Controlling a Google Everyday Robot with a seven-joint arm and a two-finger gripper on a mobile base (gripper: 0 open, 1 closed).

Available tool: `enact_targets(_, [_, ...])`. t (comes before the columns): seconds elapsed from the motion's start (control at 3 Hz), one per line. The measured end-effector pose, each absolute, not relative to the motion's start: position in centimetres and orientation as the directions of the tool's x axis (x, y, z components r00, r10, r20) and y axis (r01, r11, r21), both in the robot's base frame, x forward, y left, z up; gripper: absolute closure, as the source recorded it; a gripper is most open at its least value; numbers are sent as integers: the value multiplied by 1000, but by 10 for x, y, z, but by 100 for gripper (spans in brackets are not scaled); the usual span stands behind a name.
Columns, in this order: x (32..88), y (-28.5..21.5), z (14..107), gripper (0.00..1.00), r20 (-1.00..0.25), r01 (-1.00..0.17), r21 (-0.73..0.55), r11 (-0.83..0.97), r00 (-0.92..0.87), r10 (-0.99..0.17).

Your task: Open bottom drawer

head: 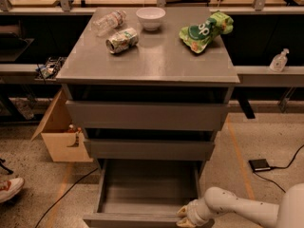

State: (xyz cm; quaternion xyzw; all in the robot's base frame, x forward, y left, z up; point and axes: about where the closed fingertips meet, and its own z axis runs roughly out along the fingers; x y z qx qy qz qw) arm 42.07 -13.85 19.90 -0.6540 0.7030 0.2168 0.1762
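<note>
Bottom drawer (pixel 147 189) sits at the cabinet base, pulled out toward the near side, grey box interior showing. Gripper (pixel 186 216) is at the near right end of its front panel; grip state: open. Cabinet top (pixel 156 61) carries white bowl (pixel 150 18), plastic bottle (pixel 109 22), crushed can (pixel 122 40), green snack bag (pixel 205 30). Open cardboard box (pixel 61 144) on floor, left.

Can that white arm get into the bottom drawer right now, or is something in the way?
Probably yes. The gripper sits at the front right corner of the bottom drawer, which is pulled out, and nothing shows between them.
</note>
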Motion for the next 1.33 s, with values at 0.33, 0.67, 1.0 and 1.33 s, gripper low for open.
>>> enact_targets(0.33, [438,-162,220,12,-496,-995,27,96,-97,-863])
enact_targets(0.67, [459,-190,243,0,-461,-988,-29,149,-119,-880])
enact_targets(1.0, [475,-213,258,0,-444,-980,-66,189,-140,-885])
enact_targets(1.33, [494,-243,275,0,-424,-968,-96,233,-172,-889])
